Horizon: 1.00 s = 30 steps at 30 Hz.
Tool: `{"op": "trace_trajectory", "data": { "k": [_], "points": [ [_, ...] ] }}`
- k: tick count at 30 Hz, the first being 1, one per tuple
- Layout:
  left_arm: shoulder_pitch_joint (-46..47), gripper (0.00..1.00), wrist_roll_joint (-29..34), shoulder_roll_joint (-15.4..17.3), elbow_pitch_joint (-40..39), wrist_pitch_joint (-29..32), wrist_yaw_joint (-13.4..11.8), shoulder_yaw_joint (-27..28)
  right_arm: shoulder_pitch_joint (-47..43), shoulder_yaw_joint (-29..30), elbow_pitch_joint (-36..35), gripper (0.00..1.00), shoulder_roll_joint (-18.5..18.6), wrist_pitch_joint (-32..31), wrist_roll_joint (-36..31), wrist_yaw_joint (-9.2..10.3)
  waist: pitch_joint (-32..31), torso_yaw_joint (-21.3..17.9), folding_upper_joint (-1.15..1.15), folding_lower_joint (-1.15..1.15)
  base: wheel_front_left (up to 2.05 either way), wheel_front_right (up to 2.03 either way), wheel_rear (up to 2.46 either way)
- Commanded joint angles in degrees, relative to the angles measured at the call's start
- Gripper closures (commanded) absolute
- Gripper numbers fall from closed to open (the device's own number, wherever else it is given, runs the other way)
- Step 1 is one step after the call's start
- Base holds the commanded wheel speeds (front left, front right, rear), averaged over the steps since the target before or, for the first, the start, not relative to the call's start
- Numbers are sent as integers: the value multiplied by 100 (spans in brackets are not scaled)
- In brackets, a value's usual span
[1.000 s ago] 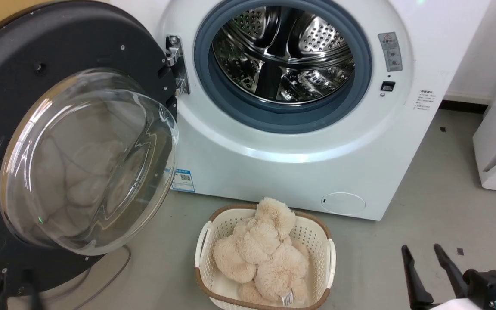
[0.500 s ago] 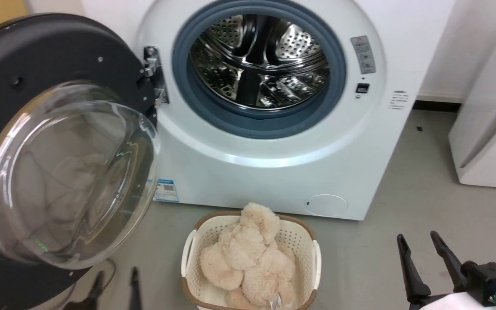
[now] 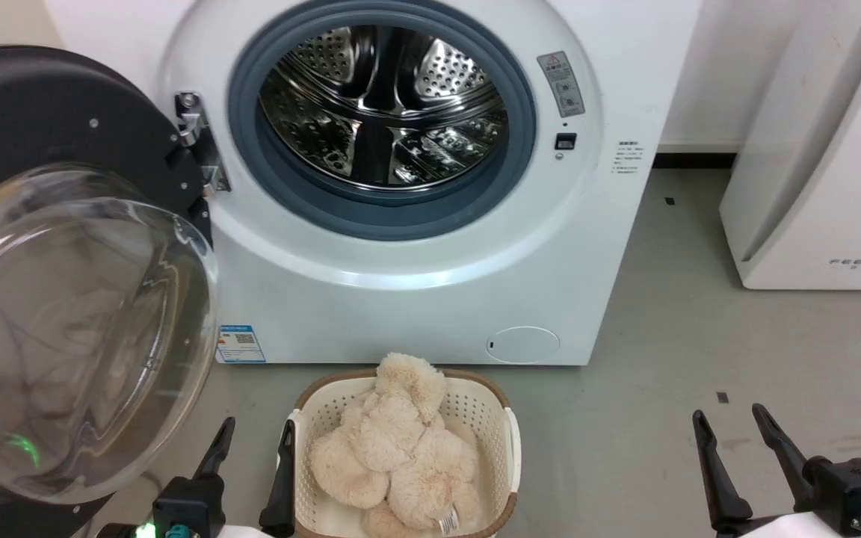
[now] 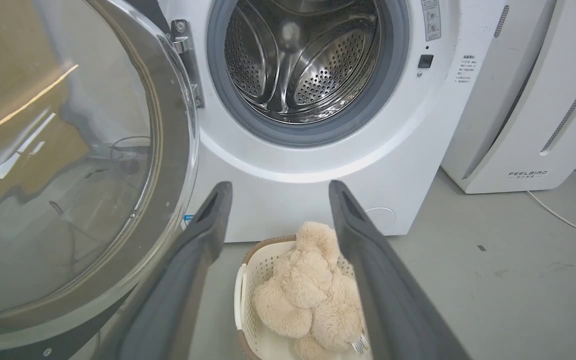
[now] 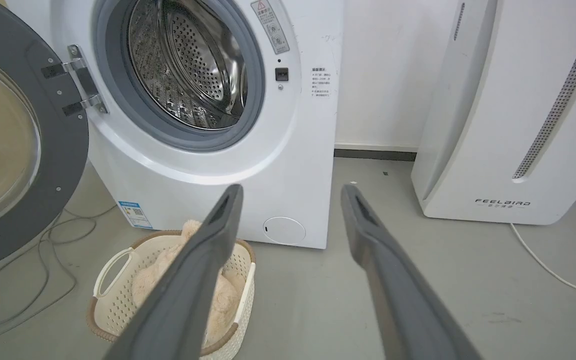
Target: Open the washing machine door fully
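The washing machine door (image 3: 64,314) stands swung wide open at the left of the white washing machine (image 3: 415,299), leaving its steel drum exposed. On the floor in front sits a basket (image 3: 511,441) holding a fluffy toy (image 3: 393,448). The left claw (image 3: 258,426) and the right claw (image 3: 728,415) both hover spread and empty.

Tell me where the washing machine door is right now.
In the head view the washing machine door stands open at far left, hinged to the left side of the washing machine, its glass bowl just left of the left gripper and the basket.
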State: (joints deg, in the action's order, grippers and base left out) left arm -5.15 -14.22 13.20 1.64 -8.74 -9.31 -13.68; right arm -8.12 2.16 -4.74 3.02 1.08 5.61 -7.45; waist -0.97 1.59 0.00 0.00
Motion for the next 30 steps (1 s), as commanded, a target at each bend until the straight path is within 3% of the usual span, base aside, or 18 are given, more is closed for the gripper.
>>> {"op": "trace_trajectory", "data": {
  "k": [1,14,15,30],
  "points": [
    [94,0,22,23,6,15,22,3,-105,0,-39,0,-14,-16,24,-3,27,-49,0,0,0,0,0],
    [152,0,-6,93,-93,16,-6,-12,-97,-24,10,0,-14,17,142,-3,93,-119,0,0,0,0,0],
    [60,100,-7,62,-67,13,-10,-13,-14,-23,14,100,1,1,123,1,93,-120,0,0,0,0,0],
    [109,100,149,-63,-75,107,94,133,81,-45,66,100,-1,-10,49,1,93,-125,0,0,0,0,0]
  ]
}}
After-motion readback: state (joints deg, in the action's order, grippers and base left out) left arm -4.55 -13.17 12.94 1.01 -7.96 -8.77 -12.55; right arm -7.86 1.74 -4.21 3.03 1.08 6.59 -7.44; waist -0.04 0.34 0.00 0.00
